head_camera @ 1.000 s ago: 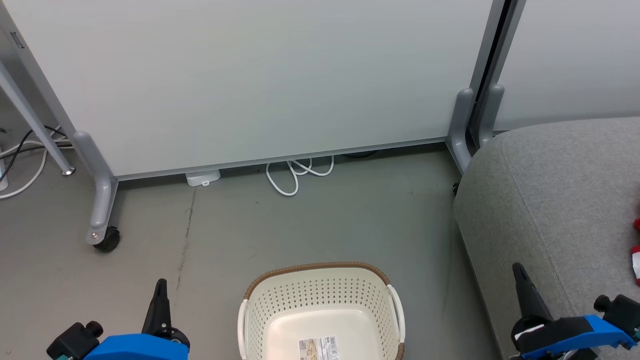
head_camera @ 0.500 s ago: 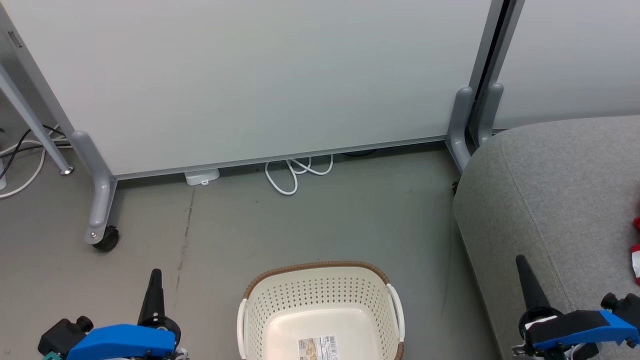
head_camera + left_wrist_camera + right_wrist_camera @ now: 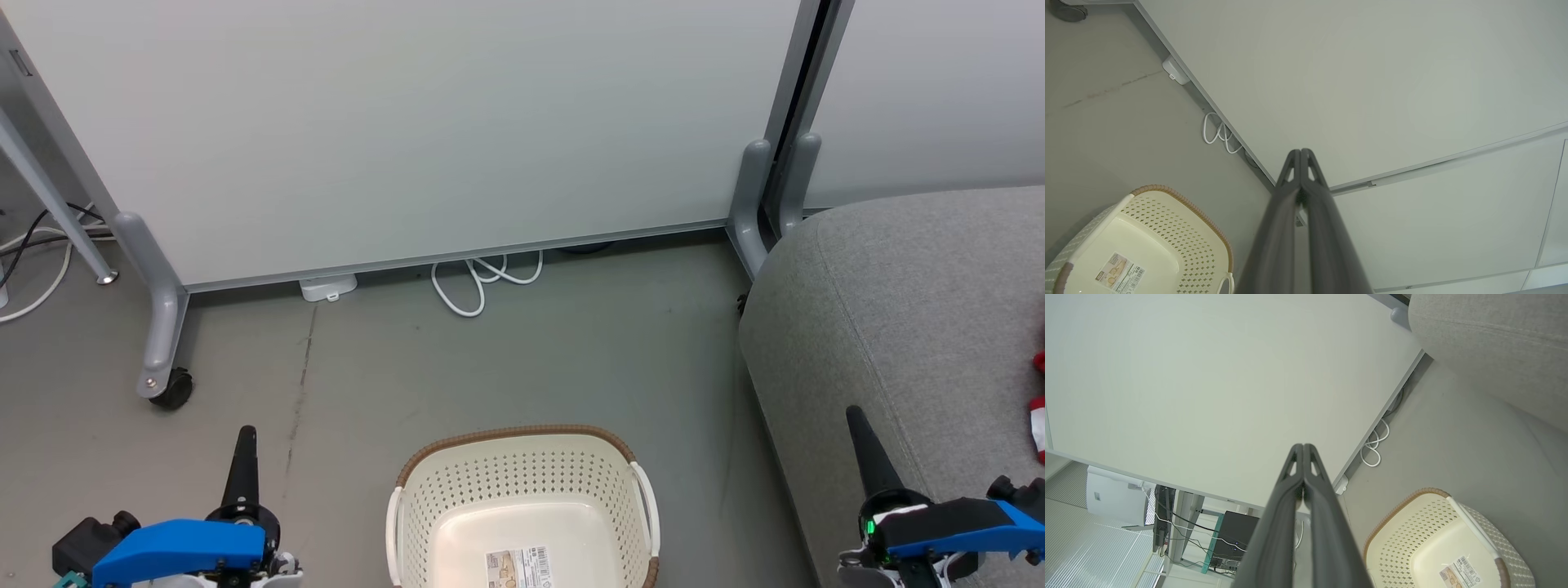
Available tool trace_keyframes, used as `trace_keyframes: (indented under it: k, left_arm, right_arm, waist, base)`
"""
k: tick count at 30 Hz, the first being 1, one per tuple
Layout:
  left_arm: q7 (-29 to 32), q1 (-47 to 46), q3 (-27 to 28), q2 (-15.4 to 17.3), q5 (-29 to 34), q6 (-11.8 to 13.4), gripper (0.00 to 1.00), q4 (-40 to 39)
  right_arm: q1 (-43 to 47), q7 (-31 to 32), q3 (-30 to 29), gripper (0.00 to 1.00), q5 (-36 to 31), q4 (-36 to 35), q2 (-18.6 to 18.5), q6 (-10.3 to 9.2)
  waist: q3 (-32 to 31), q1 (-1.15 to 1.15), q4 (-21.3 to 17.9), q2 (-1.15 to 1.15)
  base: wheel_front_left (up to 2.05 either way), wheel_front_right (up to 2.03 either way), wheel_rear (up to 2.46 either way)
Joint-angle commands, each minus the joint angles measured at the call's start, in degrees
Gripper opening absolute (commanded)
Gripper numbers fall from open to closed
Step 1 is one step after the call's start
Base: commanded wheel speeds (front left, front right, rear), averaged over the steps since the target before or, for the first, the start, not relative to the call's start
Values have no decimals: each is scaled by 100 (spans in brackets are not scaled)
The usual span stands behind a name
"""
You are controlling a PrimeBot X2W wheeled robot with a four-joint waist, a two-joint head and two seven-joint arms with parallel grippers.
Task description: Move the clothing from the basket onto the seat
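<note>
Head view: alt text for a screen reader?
A cream basket, empty but for a label, sits on the floor at bottom centre. Shut left hand and right hand point up either side; red clothing lies on the grey seat at far right, white partition behind.

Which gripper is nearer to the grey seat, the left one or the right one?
Right. In the head view the right gripper overlaps the seat at its left edge; the left gripper is over the floor, beyond the basket from the seat.
</note>
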Motion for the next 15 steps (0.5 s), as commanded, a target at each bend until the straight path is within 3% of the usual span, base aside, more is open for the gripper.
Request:
trace_keyframes:
  k: [1,15]
  left_arm:
    - [39,-156,40,8,-138,-8,0,-77]
    - [234,-227,155,-10,-788,-10,0,-166]
  right_arm:
    - [-137,28,-21,0,166,-62,-31,2]
    - [-189,150,-60,0,897,-69,-34,2]
  waist:
    - [2,-1,-1,0]
    - [20,-1,-16,0]
  base:
    - [0,0,0]
    - [0,0,0]
